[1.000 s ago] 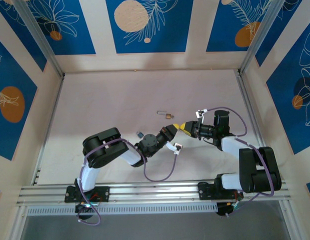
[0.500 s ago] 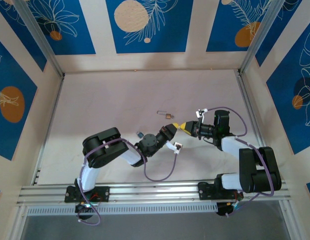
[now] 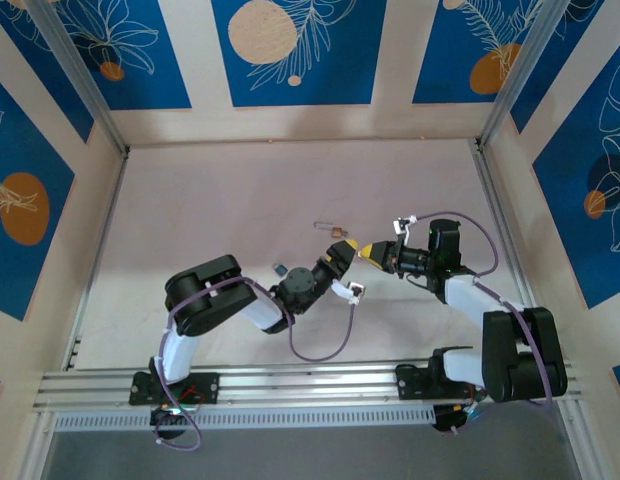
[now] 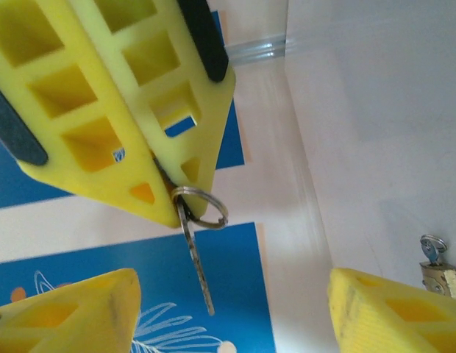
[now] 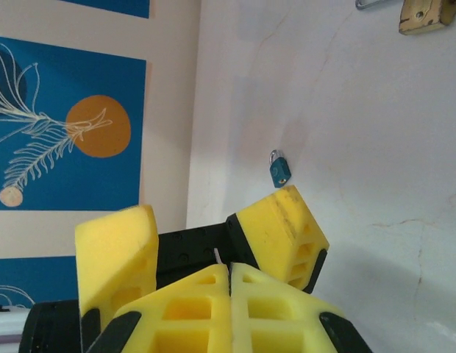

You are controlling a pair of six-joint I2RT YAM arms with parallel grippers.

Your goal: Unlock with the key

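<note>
A thin metal key on a ring [image 4: 197,272] hangs from the tips of my right gripper [image 4: 173,198], which is shut on its head. My left gripper [image 4: 232,294] is open, its yellow fingers either side of the key and apart from it. In the right wrist view a sliver of the key [image 5: 215,255] pokes out of my shut right gripper [image 5: 229,276], between the spread fingers of the left gripper [image 5: 198,235]. From above, both grippers meet mid-table, left [image 3: 342,262] and right [image 3: 365,251]. A brass padlock [image 3: 337,232] lies just beyond them. A small teal padlock [image 3: 278,269] lies left of the left wrist.
The brass padlock [image 4: 439,276] sits on the pale table at the right of the left wrist view, and at the top right [image 5: 423,13] in the right wrist view. The teal padlock [image 5: 279,170] lies flat beyond the left gripper. Blue patterned walls [image 3: 290,50] enclose the table.
My left gripper has opened and let go of the key. The right gripper closed on the key and keeps it.
</note>
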